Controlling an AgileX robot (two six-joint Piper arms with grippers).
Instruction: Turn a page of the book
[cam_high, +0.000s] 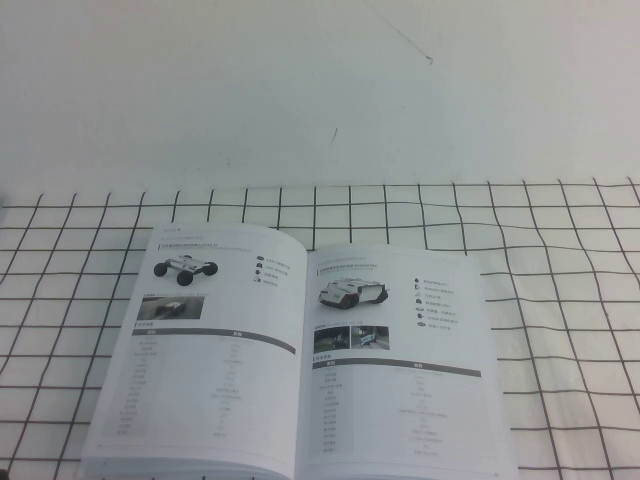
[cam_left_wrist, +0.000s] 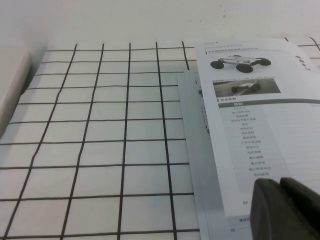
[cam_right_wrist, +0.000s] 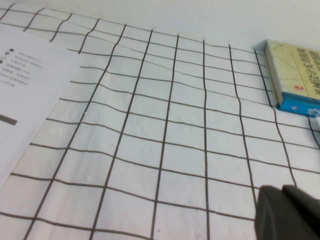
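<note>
Bright, flat, even light throughout; whites near washed out. Shadows faint, only a soft one along the book's (cam_high: 300, 350) spine. High view slightly hazy, small print unreadable. Dark fingers (cam_left_wrist: 285, 207) blurred, close to lens.

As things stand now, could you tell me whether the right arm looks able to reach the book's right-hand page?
Probably yes. The right tool, shut, hangs over bare checked cloth beside the open book, and nothing lies between it and the right-hand page. The left tool sits at the book's other side.
</note>
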